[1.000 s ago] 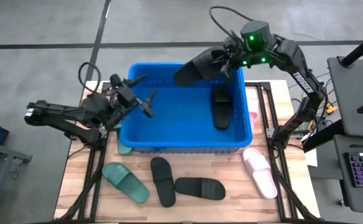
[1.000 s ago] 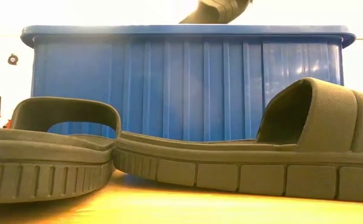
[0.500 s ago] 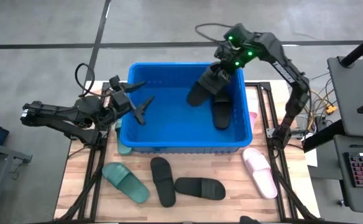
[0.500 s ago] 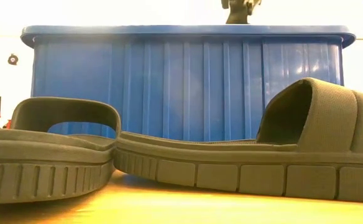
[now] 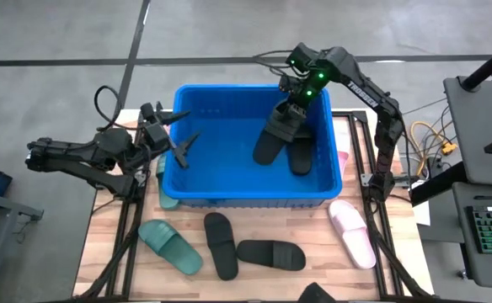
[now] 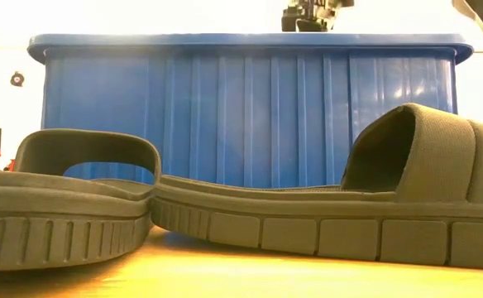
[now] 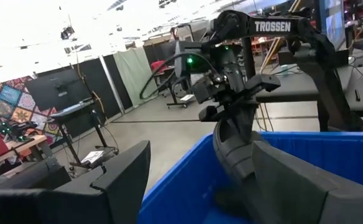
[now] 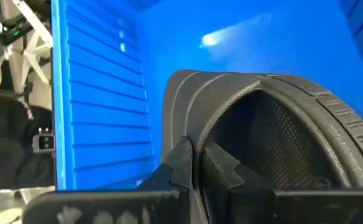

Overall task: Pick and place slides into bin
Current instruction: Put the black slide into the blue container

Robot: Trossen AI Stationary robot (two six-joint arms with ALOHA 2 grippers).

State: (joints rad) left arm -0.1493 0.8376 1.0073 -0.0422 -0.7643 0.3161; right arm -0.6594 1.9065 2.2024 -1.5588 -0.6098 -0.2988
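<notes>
Jaws of right gripper point(image 5: 286, 112) clamped on black slide point(image 5: 274, 135) inside bin point(image 5: 175, 151); left gripper point(image 5: 181, 135) jaws spread, empty.

My worktop point(image 5: 111, 269): pale wood planks on a dark frame. On it:
- blue bin point(image 5: 248, 196), at the far middle, much wider than any sandal.
- sage green slide point(image 5: 169, 246), near left.
- second green slide point(image 5: 168, 200), mostly hidden at the bin's near-left corner.
- two black slides point(image 5: 221, 244) point(image 5: 270, 254), near the front, ends close together.
- pale pink slide point(image 5: 352, 232), near right.
- second pink slide point(image 5: 343, 159), a sliver by the bin's right wall.
</notes>
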